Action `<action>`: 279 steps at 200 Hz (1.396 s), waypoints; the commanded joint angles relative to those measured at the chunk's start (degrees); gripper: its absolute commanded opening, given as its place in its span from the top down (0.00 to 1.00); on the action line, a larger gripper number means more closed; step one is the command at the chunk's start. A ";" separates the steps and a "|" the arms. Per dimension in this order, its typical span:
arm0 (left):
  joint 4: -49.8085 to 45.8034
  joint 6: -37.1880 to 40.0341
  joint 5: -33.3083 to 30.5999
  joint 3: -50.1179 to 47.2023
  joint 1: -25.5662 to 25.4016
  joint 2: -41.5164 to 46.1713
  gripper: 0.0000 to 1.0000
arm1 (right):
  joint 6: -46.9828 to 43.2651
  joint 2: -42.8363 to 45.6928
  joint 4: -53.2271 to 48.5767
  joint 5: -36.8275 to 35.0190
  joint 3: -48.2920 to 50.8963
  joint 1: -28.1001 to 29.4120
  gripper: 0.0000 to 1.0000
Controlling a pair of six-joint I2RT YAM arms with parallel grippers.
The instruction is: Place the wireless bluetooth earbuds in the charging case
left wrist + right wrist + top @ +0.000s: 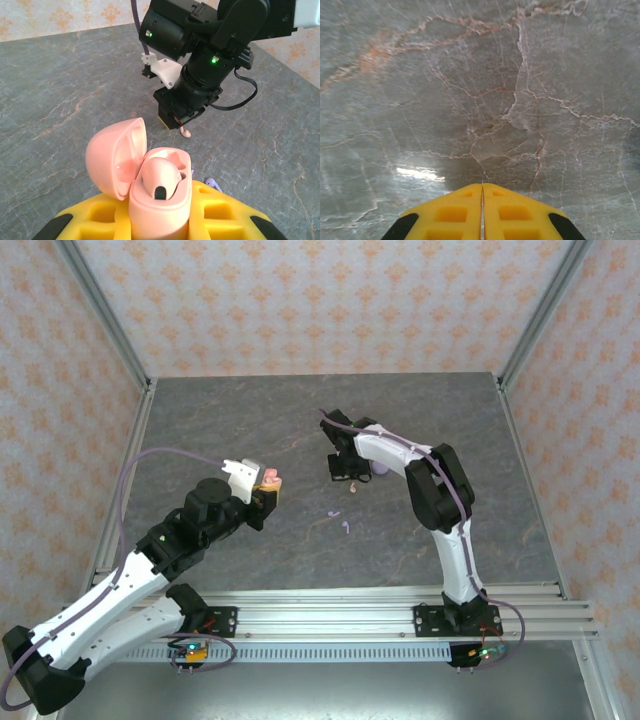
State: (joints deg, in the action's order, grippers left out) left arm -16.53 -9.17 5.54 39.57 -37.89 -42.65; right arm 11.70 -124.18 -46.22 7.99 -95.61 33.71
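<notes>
My left gripper is shut on an open pale pink charging case, lid tipped back to the left. One pink earbud sits in its well, and the well beside it is bare. My right gripper hovers just above the table, jaws pressed together. A second pink earbud lies on the table beside its tips. Two lilac earbuds lie on the table between the arms; one of them peeks past my left finger.
A lilac case lies on the grey marbled table, half hidden behind the right wrist. Metal frame posts and patterned walls close in the table on three sides.
</notes>
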 commanded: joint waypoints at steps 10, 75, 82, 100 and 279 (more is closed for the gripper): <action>1.56 -1.11 0.52 -0.20 -0.43 0.20 0.96 | -0.72 -0.89 -3.76 -4.47 -1.59 -0.48 0.90; 2.01 -1.18 0.70 -0.28 -0.38 0.03 0.96 | -1.22 1.03 -5.36 -5.08 2.10 -1.31 0.90; 2.07 -1.14 0.70 -0.28 -0.43 0.03 0.96 | -1.28 1.43 -5.54 -5.24 2.80 -1.36 0.90; 2.20 -1.16 0.71 -0.37 -0.42 0.03 0.96 | -1.64 2.50 -5.65 -5.52 4.38 -1.37 0.90; 2.77 -1.69 1.40 0.15 -0.43 -1.20 0.96 | -6.78 11.92 -3.10 2.37 13.76 -1.35 0.87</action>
State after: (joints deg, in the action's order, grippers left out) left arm -15.62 -10.31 6.42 39.57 -37.89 -43.68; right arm 5.78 -115.92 -49.12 10.04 -82.76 32.58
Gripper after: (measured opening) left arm 0.203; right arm 0.123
